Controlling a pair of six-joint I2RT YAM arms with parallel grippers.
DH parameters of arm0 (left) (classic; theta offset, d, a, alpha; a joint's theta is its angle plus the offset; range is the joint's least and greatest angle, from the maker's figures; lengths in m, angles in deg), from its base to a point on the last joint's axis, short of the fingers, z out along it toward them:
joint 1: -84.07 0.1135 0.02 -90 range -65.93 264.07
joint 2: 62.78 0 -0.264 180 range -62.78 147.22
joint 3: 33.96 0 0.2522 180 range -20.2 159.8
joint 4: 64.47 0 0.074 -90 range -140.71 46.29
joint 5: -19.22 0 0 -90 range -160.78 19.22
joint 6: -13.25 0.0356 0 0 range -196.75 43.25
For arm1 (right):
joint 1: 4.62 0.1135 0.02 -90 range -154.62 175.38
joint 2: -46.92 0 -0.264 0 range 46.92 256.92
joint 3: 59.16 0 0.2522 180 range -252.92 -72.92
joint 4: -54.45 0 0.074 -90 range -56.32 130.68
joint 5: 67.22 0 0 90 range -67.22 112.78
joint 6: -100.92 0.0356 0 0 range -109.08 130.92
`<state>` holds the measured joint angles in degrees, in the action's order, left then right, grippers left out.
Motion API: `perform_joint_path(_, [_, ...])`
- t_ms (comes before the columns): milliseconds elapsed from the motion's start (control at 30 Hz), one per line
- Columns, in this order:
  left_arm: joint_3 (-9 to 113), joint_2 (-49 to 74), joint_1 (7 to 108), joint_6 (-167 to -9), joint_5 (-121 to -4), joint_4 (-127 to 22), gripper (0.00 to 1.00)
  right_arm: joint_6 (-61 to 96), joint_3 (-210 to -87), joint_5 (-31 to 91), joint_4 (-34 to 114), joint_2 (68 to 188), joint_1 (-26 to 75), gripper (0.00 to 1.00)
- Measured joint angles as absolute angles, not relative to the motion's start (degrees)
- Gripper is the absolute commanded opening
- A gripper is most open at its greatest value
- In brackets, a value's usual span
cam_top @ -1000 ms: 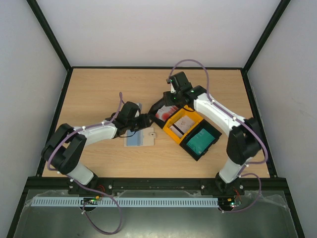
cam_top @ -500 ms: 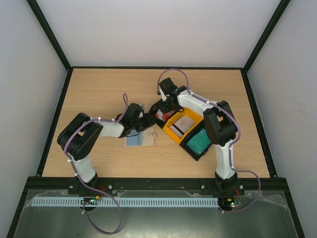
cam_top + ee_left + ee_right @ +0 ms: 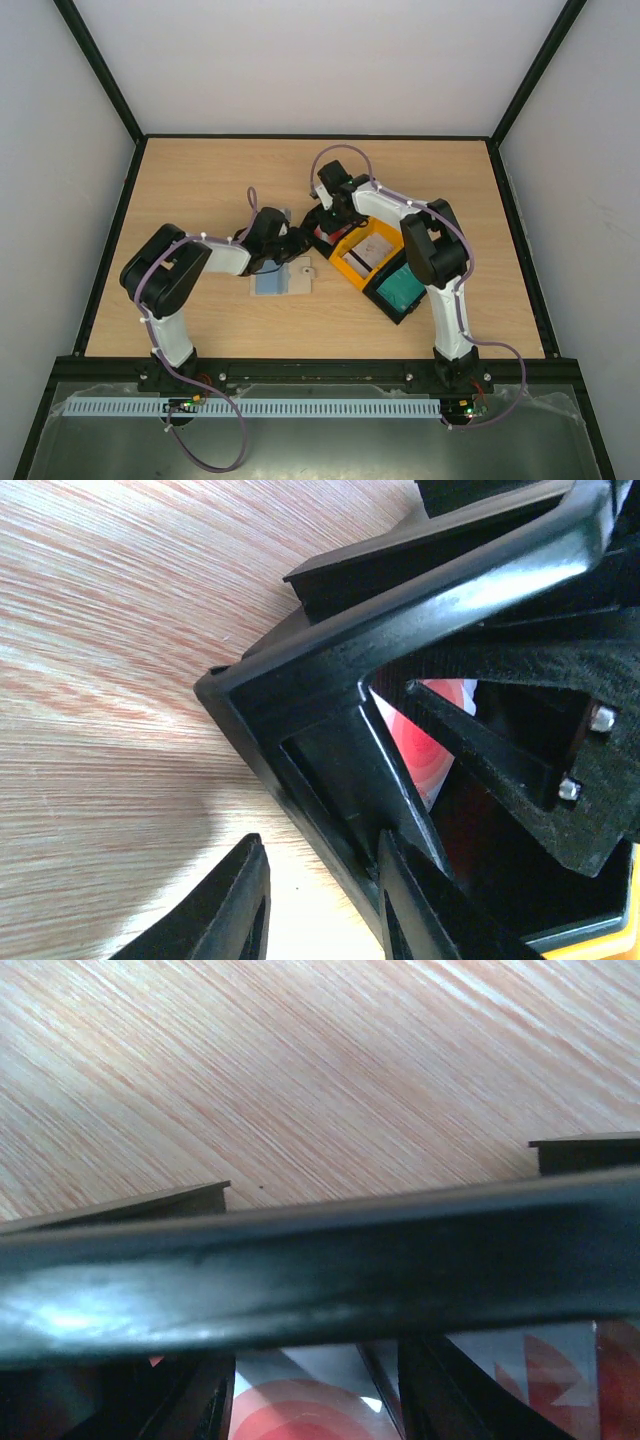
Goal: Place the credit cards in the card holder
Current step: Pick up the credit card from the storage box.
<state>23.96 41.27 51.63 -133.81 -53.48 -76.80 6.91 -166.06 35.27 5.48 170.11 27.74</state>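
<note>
Tabletop (image 3: pixel 200 190): black-yellow tray (image 3: pixel 347 268) right of centre, open card holder (image 3: pixel 283 281) flat beside it. Red-and-white card (image 3: pixel 425 752) in tray's far compartment, teal card (image 3: pixel 400 289) in nearest. Left fingers (image 3: pixel 235 908) spread astride tray corner; right fingers (image 3: pixel 195 1407) spread over that card.

Two arms of one build. Left arm (image 3: pixel 215 258): white shells on the long links, bulky black housings at the joints. Right arm (image 3: pixel 385 205): same white and black. Thin purple cable (image 3: pixel 345 152) along each arm, looping free in places, tied with small white clips. Bases (image 3: pixel 170 375) black; tiny green light (image 3: pixel 467 406) below each. Left gripper (image 3: pixel 320 855): fingers (image 3: pixel 235 905) matte black, ridged edges. Right gripper (image 3: pixel 315 1400): dark fingers; from the left wrist view, matte grainy black with two silver screw heads (image 3: pixel 600 718).
</note>
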Motion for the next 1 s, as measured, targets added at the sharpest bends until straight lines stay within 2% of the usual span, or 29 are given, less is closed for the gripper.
perform_joint_path(200, [24.29,41.71,51.63,-133.76,-53.2,-76.86,0.31,5.77,-165.08,35.97,6.64,170.13,27.74,0.44])
perform_joint_path(433, [24.88,42.12,51.63,-133.74,-53.2,-76.64,0.31,5.9,-164.32,34.44,8.85,170.0,27.78,0.53])
perform_joint_path(633, [25.01,42.21,51.63,-133.74,-53.16,-76.54,0.31,6.1,-164.49,33.96,8.81,170.13,27.74,0.54])
perform_joint_path(867, [25.87,42.89,51.63,-133.74,-52.7,-76.51,0.28,5.99,-166.0,39.86,4.96,170.79,27.74,0.49])
perform_joint_path(1000, [26.04,43.13,51.65,-133.74,-52.24,-76.64,0.26,5.9,-166.31,42.18,3.39,170.77,27.41,0.4])
